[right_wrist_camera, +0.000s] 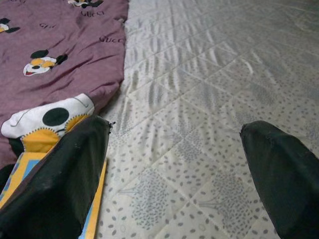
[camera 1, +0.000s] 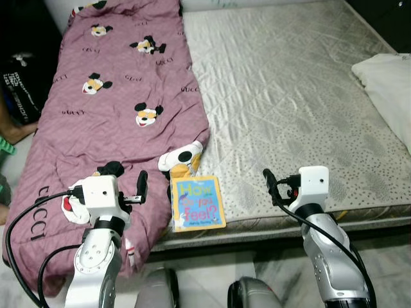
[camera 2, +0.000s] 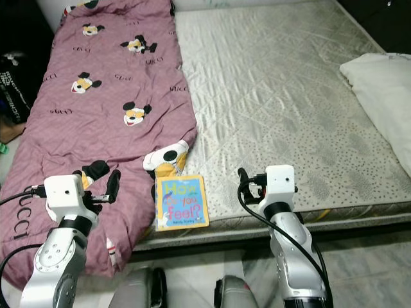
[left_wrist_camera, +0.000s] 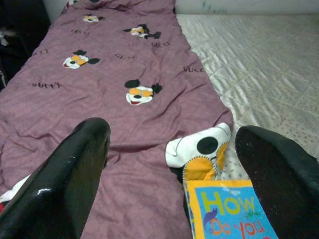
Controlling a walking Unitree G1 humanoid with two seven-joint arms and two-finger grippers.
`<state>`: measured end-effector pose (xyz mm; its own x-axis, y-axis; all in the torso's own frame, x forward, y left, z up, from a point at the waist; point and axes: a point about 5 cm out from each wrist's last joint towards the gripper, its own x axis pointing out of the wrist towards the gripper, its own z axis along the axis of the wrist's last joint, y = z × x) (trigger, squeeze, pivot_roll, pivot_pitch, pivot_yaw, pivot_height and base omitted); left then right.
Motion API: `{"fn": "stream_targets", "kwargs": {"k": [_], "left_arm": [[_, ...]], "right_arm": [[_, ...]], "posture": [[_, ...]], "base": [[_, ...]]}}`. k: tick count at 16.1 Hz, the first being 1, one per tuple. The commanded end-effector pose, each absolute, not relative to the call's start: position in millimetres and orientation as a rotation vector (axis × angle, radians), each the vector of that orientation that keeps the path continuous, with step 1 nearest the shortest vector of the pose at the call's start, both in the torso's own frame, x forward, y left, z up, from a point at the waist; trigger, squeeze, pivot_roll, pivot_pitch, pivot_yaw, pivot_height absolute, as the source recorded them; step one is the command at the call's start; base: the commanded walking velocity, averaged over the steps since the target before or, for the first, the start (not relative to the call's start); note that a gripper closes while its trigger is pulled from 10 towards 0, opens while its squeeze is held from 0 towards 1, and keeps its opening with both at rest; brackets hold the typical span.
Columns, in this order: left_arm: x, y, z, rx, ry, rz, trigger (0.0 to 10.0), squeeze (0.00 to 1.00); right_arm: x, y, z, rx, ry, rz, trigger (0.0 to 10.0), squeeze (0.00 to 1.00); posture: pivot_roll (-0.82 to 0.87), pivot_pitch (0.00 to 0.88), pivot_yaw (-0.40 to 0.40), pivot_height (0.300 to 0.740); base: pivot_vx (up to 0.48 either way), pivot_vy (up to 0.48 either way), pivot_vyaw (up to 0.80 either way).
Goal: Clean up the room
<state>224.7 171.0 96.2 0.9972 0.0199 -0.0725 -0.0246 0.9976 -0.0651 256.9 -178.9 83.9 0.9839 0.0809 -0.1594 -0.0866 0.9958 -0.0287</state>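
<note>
A picture book [camera 1: 198,203] with a blue and yellow cover, "How Do You Feel?", lies flat at the bed's front edge, partly overhanging it. Just behind the book sits a white, black and yellow soft piece [camera 1: 182,159] at the hem of the purple Mickey-print blanket [camera 1: 115,96]. This blanket covers the bed's left side and hangs over the front. My left gripper [camera 1: 141,186] hovers open over the blanket's front edge, left of the book [left_wrist_camera: 229,214]. My right gripper [camera 1: 271,183] is open above the bare quilted mattress [camera 1: 289,83], right of the book.
A white pillow [camera 1: 388,83] lies at the bed's right edge. A black bag [camera 1: 22,83] stands on the floor left of the bed. Pale floor tiles [camera 1: 385,256] run along the bed's front, below my arms.
</note>
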Motion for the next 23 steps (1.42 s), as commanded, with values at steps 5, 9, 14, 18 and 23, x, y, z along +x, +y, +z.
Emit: {"fn": "stream_targets", "kwargs": {"k": [5, 9, 14, 18, 23], "left_arm": [[224.9, 172.3, 97.5, -0.067, 0.074, 0.033, 10.0, 0.00], [225.7, 170.4, 101.3, -0.084, 0.044, 0.009, 10.0, 0.00], [225.6, 168.9, 102.1, -0.096, 0.038, -0.002, 10.0, 0.00], [226.5, 168.7, 100.2, -0.088, 0.052, 0.007, 10.0, 0.00], [228.1, 166.5, 98.4, -0.089, 0.061, -0.002, 10.0, 0.00]], "right_arm": [[255.9, -174.6, 84.2, -0.023, 0.164, 0.103, 10.0, 0.00], [258.0, -172.7, 83.6, -0.024, 0.168, 0.115, 10.0, 0.00], [258.7, -172.1, 83.4, -0.029, 0.171, 0.123, 10.0, 0.00], [259.5, -171.9, 83.3, -0.032, 0.170, 0.126, 10.0, 0.00], [260.1, -170.9, 82.9, -0.037, 0.169, 0.133, 10.0, 0.00]], "posture": [[-0.02, 0.165, 0.054, 0.660], [-0.02, 0.166, 0.051, 0.660], [-0.02, 0.166, 0.048, 0.660], [-0.02, 0.160, 0.050, 0.660], [-0.02, 0.151, 0.049, 0.660]], "base": [[0.000, 0.000, 0.00], [0.000, 0.000, 0.00], [0.282, 0.000, 0.00], [0.240, 0.000, 0.00], [0.107, 0.000, 0.00]]}}
